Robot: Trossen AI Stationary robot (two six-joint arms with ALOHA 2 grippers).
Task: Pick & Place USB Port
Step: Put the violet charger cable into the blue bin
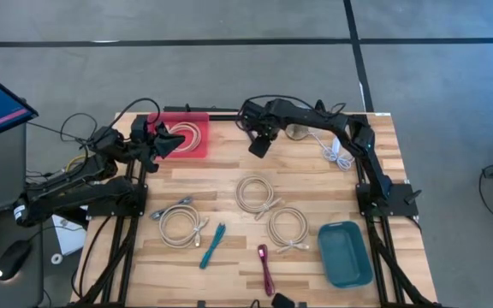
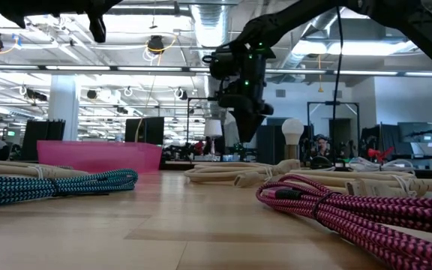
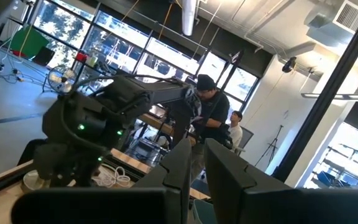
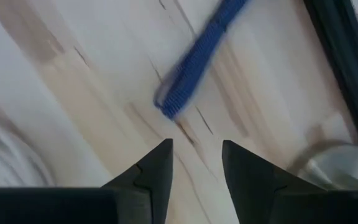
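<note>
A: Surroundings, noted from above. Wooden counter [image 1: 229, 205] carrying three beige coiled cables: one near the left front [image 1: 180, 224], one at centre [image 1: 256, 193], one right of centre [image 1: 288, 228]. Teal cable [image 1: 211, 245] and magenta cable [image 1: 266, 269] lying toward the front edge, apart from each other. Teal tray [image 1: 344, 253] at front right. Pink bin [image 1: 188, 134] at back left, with a beige coil inside. White cable [image 1: 338, 156] at back right, beside the right arm.

B: Obstructions?

A: From counter height, magenta cable [image 2: 351, 214] and teal cable [image 2: 58, 186] filling the foreground; beige coils behind them. People visible in the room beyond, past the left wrist camera.

B: Right claw?

A: Right claw [image 1: 259, 147] raised above the back centre of the counter, just right of the pink bin, touching nothing. Fingers [image 4: 156, 168] apart with a moderate gap, nothing between them. Blue braided cable [image 4: 197, 59] on bare wood just ahead of the tips, blurred.

B: Left claw?

A: Left claw [image 1: 163, 142] hanging over the near edge of the pink bin, tilted upward. Fingers [image 3: 182, 165] nearly together, only a narrow slit; nothing seen clamped.

B: USB port location?

A: Cannot tell which cable is meant; all cables on the counter or in the bin, none gripped.
</note>
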